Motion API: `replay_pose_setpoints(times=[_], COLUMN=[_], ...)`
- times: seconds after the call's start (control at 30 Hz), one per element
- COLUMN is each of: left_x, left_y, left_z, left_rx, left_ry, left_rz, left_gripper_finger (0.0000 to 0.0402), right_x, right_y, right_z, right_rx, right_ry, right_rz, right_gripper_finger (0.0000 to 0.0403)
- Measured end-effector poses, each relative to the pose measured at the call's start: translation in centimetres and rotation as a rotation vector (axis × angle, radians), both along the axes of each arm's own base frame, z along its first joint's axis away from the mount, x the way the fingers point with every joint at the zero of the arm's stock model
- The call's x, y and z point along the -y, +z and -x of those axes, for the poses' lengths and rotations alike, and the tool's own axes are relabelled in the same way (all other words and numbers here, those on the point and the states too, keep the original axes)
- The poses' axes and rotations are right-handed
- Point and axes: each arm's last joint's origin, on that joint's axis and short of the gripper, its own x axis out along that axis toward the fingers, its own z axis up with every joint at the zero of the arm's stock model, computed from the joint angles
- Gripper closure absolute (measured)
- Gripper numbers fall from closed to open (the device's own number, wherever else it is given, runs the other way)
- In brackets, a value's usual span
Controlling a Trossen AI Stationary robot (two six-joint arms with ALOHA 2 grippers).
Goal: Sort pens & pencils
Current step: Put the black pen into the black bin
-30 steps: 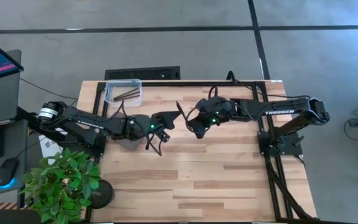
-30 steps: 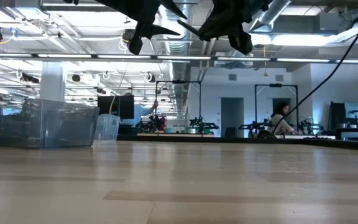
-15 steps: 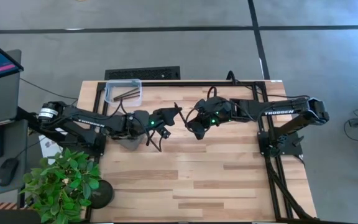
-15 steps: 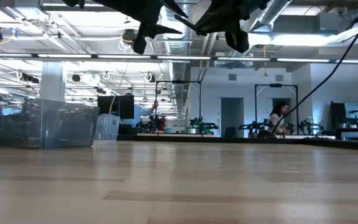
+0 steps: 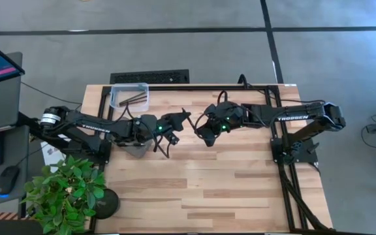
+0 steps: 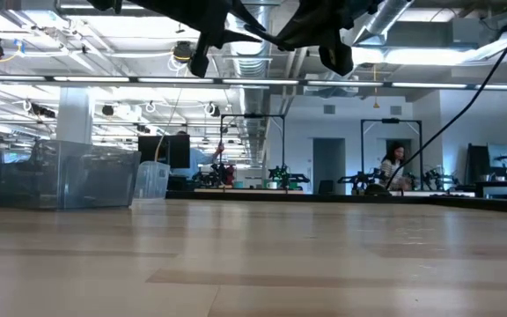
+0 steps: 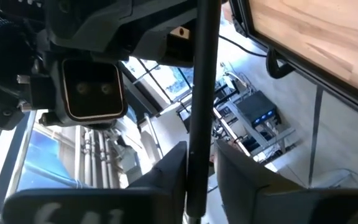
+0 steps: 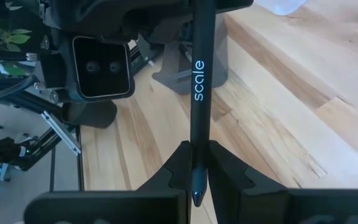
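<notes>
A black pen (image 8: 199,81) printed "scale" spans the gap between my two grippers, high above the table's middle. It shows as a thin dark line in the low view (image 6: 253,36) and in the left wrist view (image 7: 204,74). My left gripper (image 5: 178,121) comes from the table's left and my right gripper (image 5: 201,128) from its right. The right one is shut on one end of the pen, and the left one is closing on the other. Thin brown pencils (image 5: 134,98) lie inside a clear box (image 5: 129,87) at the table's far left corner. My left gripper is closing on the pen's end (image 7: 197,163) with its two fingers, which lie across the shaft and come roughly level from the table's left. The pen is clear of the table. My right gripper pinches the pen near its pointed tip (image 8: 197,158) between its two fingers. They lie across the shaft, coming from the table's right, and the lettered shaft sticks out toward the left gripper, clear of the table.
A small translucent cup (image 5: 134,146) stands under the left arm near the table's left edge and shows beside the clear box in the low view (image 6: 152,180). A potted plant (image 5: 67,192) stands off the table's near left corner. The wooden top (image 5: 227,183) is bare toward the near edge.
My left gripper has hardly moved, but its fingers have closed further around the pen's free end. The right gripper has kept the pen nearly still.
</notes>
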Motion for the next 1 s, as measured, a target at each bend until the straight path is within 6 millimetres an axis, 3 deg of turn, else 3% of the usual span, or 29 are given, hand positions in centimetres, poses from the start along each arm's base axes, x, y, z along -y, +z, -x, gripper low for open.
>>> replay_pose_setpoints(times=[0.23, 0.6, 1.0], left_x=[0.02, -0.04, -0.12], left_y=[-0.06, -0.05, -0.09], left_z=[-0.01, 0.04, 0.10], left_rx=[-0.007, -0.004, 0.021], left_ry=[-0.009, 0.024, 0.060], left_rz=[0.000, 0.000, 0.046], left_gripper_finger=[0.0379, 0.0379, 0.0379], right_x=[-0.01, 0.03, 0.00], right_y=[-0.02, 0.02, 0.05], right_z=[0.00, -0.02, -0.04], right_rx=[-0.001, 0.004, 0.007], right_ry=[0.001, -0.002, -0.004], right_rz=[-0.003, 0.000, -0.004], right_gripper_finger=[0.0346, 0.0342, 0.0296])
